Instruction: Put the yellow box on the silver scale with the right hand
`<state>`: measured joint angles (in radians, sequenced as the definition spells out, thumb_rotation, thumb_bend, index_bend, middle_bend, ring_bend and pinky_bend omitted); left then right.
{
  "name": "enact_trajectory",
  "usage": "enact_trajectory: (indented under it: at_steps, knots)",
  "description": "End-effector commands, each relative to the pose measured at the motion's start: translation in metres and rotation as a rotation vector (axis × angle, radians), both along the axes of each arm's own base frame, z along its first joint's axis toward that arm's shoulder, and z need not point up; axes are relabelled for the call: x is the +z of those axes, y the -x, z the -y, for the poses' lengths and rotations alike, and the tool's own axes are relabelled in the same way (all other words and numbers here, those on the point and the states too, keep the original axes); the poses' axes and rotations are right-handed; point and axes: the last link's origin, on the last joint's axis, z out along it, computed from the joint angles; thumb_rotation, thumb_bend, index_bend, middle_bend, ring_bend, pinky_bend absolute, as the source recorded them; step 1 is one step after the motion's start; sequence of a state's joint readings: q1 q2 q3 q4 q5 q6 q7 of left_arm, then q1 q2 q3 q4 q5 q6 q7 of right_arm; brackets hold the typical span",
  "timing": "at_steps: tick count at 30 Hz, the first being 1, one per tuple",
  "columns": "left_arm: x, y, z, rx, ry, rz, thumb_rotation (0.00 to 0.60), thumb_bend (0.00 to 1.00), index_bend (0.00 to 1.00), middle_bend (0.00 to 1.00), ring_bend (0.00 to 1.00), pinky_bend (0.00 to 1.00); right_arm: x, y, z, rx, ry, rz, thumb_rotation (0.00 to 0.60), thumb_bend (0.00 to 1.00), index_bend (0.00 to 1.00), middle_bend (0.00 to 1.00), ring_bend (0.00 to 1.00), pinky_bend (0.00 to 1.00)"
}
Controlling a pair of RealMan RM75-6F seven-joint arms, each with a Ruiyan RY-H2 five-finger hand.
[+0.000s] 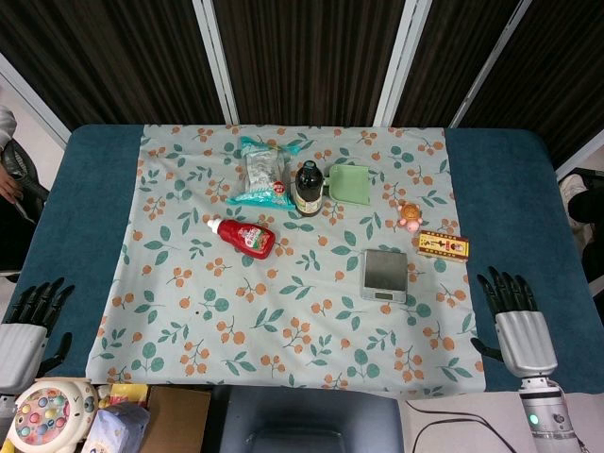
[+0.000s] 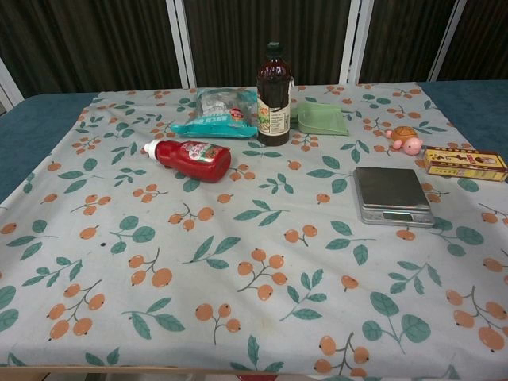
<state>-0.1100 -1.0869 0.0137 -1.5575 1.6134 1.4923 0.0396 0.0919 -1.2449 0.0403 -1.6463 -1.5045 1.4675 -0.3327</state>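
Observation:
The yellow box (image 1: 444, 246) (image 2: 465, 163) lies flat on the floral cloth at the right, just right of and slightly beyond the silver scale (image 1: 384, 274) (image 2: 392, 195). The scale's platform is bare. My right hand (image 1: 511, 314) hovers at the table's near right edge over the blue cover, fingers extended and apart, holding nothing, well short of the box. My left hand (image 1: 28, 326) hovers at the near left edge, fingers spread, empty. Neither hand shows in the chest view.
A small orange turtle toy (image 1: 410, 216) (image 2: 405, 139) sits just beyond the box. Further left are a green dustpan-like tray (image 1: 349, 183), a dark bottle (image 1: 307, 189) (image 2: 273, 94), a snack packet (image 1: 261, 172) and a red ketchup bottle (image 1: 243, 236) (image 2: 190, 158). Toys (image 1: 42, 415) lie near the left arm.

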Motion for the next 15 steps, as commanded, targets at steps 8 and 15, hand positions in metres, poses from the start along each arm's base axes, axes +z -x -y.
enact_trajectory:
  at_steps: [8, 15]
  knots:
    - [-0.003, -0.003, 0.001, -0.022, 0.016, 0.015, 0.6, 0.49, 0.0, 0.0, 0.0, 0.09, -0.008, -0.011, 0.005, 0.083, -0.023, 0.018, 0.6, 0.24, 0.09, 0.0, 0.0, 0.0]
    - [0.002, -0.003, 0.005, -0.031, 0.02, 0.036, 0.6, 0.49, 0.0, 0.0, 0.0, 0.09, -0.027, -0.053, 0.034, 0.253, -0.11, -0.023, 0.6, 0.32, 0.27, 0.0, 0.0, 0.0]
